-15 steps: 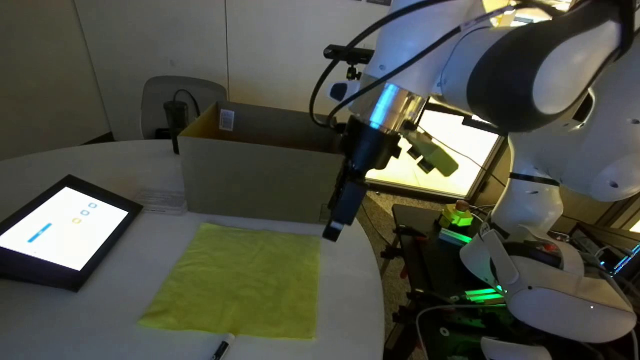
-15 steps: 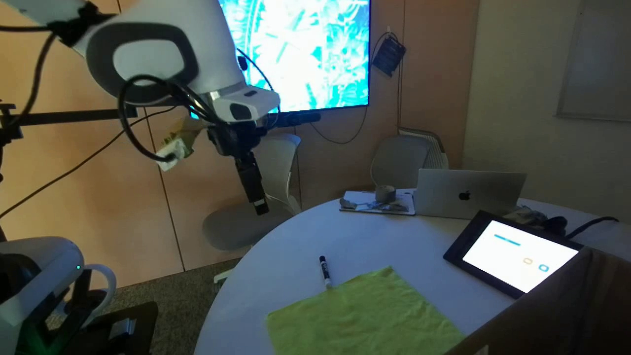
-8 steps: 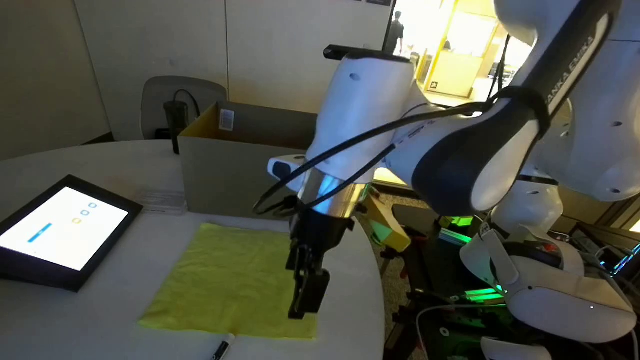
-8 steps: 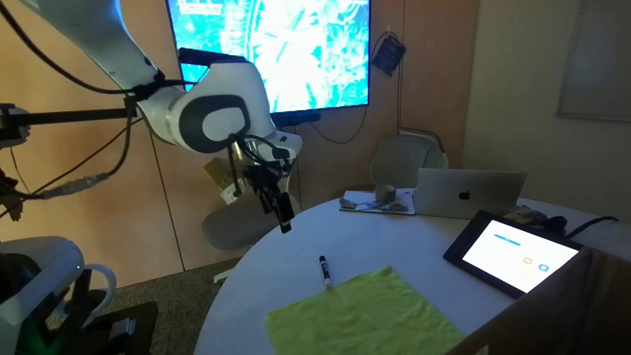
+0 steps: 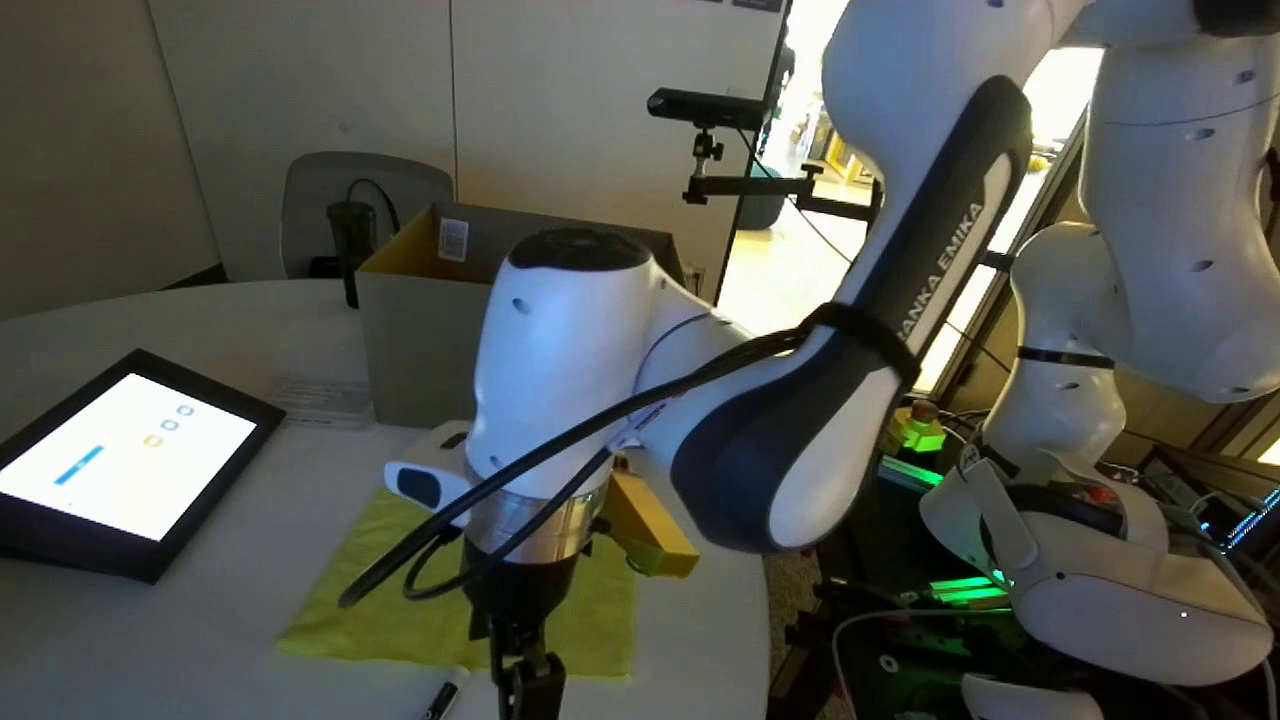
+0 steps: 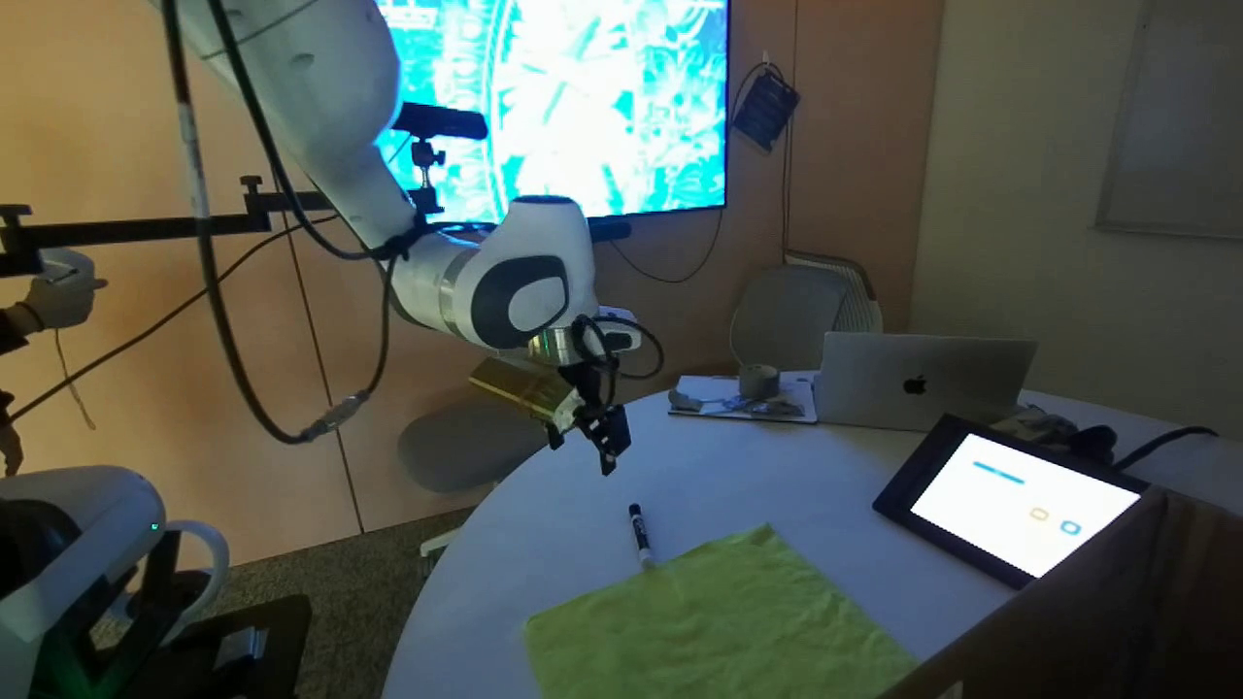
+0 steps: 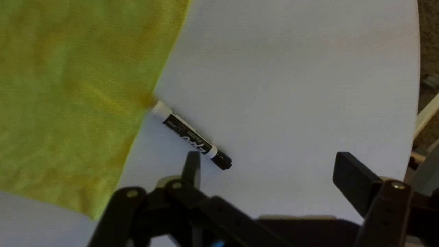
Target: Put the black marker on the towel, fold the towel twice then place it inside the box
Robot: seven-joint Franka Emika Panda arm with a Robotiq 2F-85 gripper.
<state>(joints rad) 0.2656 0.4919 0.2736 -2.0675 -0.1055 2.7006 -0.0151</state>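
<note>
Beneath the pincer (image 7: 269, 164), off toward one of its fingers: black marker (image 7: 191, 134), lying flat on the tabletop (image 7: 291, 85), dark cap pointing in toward the gap, white end away from it at the edge of the towel (image 7: 75, 103). Looks to be touching; cannot tell whether the tip is tucked under. Pincer spread wide, holding nothing, fingertips clear above the surface. Past the towel, well apart from the pincer: the box (image 5: 420, 350).

Marker, handling estimate: light, stiff, not fragile; smooth round barrel, so likely to roll, or to squirt out if pinched near either end. Best hold: mid-barrel, on the printed label, fingers closing square across. Barrel runs slantwise to the line between the fingers; some wrist turn and a shift toward the towel side probably needed before descent.

Towel: soft, limp, should weigh little; spread flat off to one side of the pincer. Pinch a corner or hem; a broad grab would likely bunch it.
</note>
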